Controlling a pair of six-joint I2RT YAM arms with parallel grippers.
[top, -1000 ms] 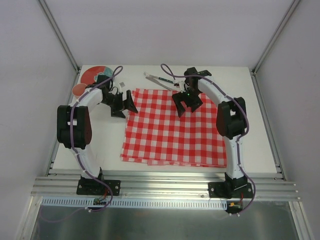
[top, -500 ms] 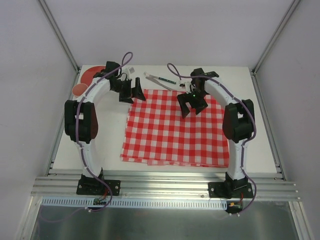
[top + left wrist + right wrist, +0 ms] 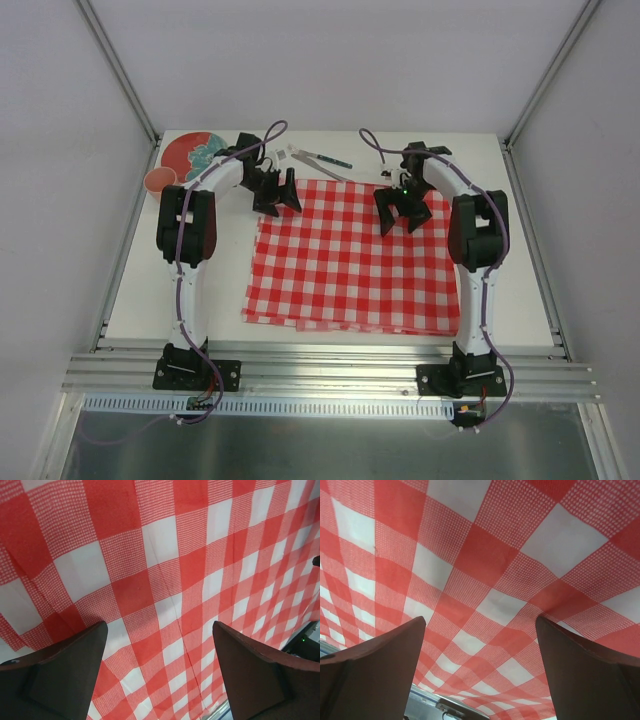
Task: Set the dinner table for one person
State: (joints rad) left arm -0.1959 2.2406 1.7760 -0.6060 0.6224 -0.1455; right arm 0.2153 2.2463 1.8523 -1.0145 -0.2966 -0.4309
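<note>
Our left claw and right claw both gape wide and hold nothing. They hang low over the far edge of the checked cloth, left corner and right part. We see the off-white bench beneath everything, with the cloth spread across its middle. A red patterned plate lies at its far left corner, a small orange bowl sits just beside the plate, and slim utensils lie beyond the cloth.

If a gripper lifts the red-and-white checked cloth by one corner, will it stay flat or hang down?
The checked cloth would probably hang limp: it looks thin, with soft creases across it. It is likely light. Pushed sideways, it may bunch rather than slide whole; a small ridge shows in the right wrist view.
</note>
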